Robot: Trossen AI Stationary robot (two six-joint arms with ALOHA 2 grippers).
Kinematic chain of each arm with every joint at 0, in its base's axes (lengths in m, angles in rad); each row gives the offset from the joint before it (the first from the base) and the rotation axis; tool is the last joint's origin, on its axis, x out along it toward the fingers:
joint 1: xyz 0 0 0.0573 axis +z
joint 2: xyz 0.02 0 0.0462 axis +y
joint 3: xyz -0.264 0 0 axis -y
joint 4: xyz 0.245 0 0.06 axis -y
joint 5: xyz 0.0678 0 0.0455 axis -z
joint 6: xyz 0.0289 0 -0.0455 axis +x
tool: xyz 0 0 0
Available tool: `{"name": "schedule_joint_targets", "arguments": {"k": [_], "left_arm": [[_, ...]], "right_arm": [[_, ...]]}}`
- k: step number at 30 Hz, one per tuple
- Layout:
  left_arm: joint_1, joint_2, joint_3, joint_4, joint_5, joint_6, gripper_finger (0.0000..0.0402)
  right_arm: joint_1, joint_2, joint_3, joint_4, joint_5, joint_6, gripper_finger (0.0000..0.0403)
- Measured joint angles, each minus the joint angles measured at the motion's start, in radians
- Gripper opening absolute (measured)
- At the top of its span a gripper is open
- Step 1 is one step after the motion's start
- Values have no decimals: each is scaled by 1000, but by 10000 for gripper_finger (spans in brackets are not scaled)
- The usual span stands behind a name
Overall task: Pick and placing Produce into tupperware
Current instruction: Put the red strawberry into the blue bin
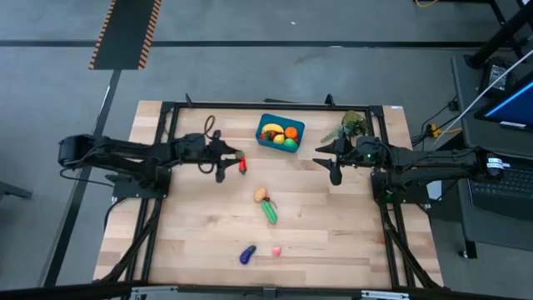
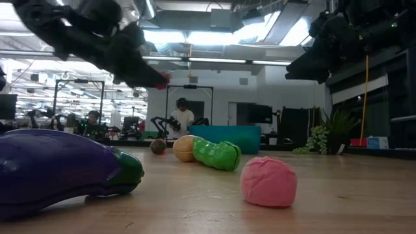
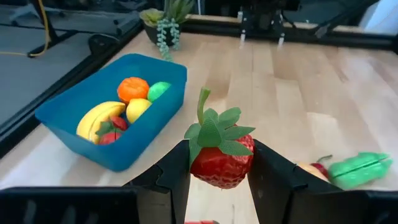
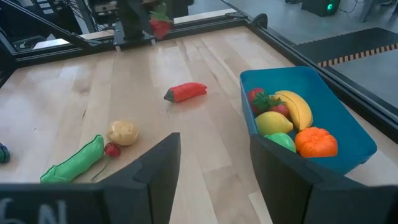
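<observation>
Your left fingers (image 3: 217, 186) grip a strawberry (image 3: 222, 157) by its sides, raised above the surface just left of the blue tub (image 3: 81, 134). Release early and it drops short, onto the wood or the near rim. Your right fingers (image 4: 214, 168) stand open and empty, right of the tub.

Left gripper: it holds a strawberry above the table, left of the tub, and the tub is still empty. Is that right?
Not quite. The left gripper does hold the strawberry, but the tub is not empty: the left wrist view shows a banana, an orange and more produce inside.
</observation>
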Motion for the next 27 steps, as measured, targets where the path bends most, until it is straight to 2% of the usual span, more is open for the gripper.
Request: {"name": "schedule_joint_targets", "arguments": {"k": [13, 27], "left_arm": [[197, 339, 308, -19, 243, 159, 125], [289, 618, 731, -455, 347, 350, 125]], "right_arm": [[0, 0, 0, -1, 0, -20, 196], [0, 0, 0, -2, 0, -46, 196]]}}
